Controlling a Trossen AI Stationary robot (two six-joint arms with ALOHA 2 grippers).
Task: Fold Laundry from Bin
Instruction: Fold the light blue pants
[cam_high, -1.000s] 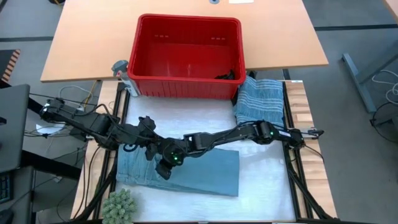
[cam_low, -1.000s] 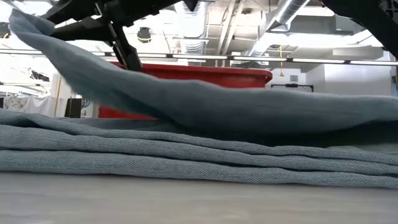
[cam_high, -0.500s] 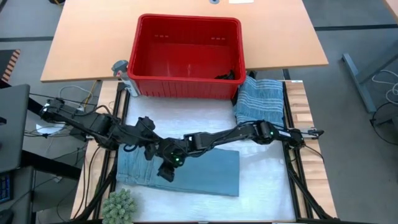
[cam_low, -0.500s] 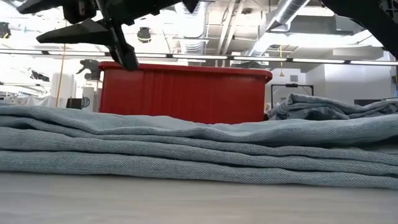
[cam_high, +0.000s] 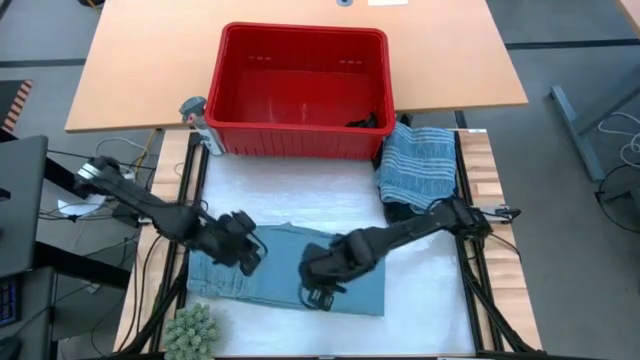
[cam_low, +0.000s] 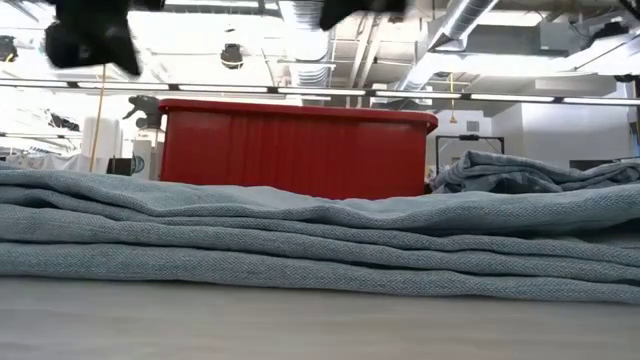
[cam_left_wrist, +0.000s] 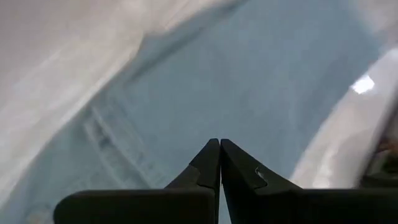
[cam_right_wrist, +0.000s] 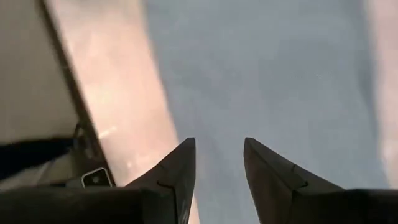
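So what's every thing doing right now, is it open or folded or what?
Light blue garment: folded flat on the table, not held.
Striped garment: folded, lying beside the bin.
Red bin: upright, a dark garment in its corner.
Left gripper: fingers shut, empty.
Right gripper: fingers apart, empty.

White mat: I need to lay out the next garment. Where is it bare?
Bare mat lies between the red bin and the light blue garment. The strip right of that garment is also free. The striped stack and both hands crowd elsewhere.
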